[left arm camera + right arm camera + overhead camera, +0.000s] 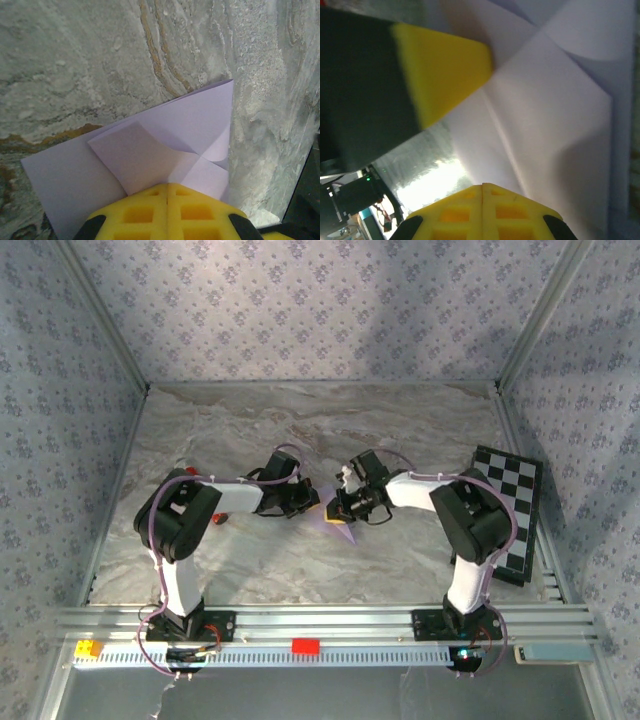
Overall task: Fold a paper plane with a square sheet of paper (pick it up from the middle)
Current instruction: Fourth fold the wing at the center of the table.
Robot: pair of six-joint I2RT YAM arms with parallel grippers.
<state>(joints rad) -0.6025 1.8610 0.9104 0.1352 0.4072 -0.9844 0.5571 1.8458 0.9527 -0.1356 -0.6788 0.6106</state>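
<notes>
Soft overhead light, blurred close-ups.
The marble tabletop (400, 430) is evenly lit in the top view. In the right wrist view glare whitens it at 7 o'clock, the opposing yellow finger (440, 70) blurs at 10 o'clock, and shadow dims the lilac paper (560, 115) toward 4 o'clock.

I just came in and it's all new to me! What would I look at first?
The left gripper and right gripper, both yellow and shut, come close together at the middle of the table, over the paper. The paper is lilac and already has folds in it. Off to the right lies a black-and-white board.
</notes>
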